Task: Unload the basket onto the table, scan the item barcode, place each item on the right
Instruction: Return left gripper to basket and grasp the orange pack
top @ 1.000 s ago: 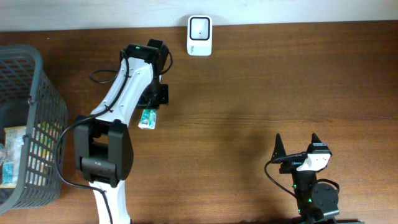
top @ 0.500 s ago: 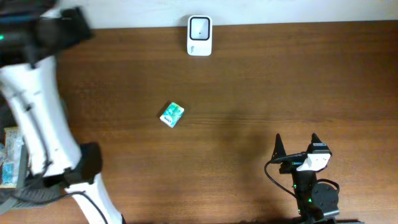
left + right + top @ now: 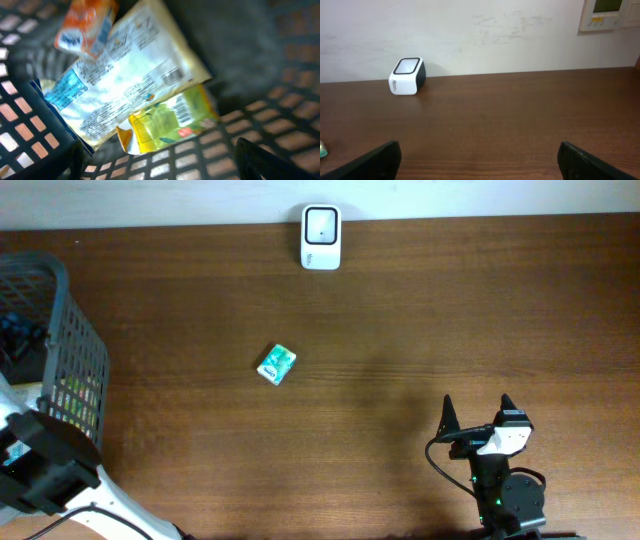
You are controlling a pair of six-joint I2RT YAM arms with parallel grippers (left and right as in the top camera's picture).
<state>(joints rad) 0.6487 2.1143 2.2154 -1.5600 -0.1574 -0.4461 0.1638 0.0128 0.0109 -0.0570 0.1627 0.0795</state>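
I see the item, a small green-and-white packet (image 3: 277, 365), lying flat on the brown wood of the table (image 3: 420, 320), set at a slant, its print too small to read from overhead. The scanner (image 3: 321, 237), a white block with a dark edge and a pale square window on its upper face, stands at the table's back edge against the wall. The two are well apart, the packet lying nearer the table's middle.
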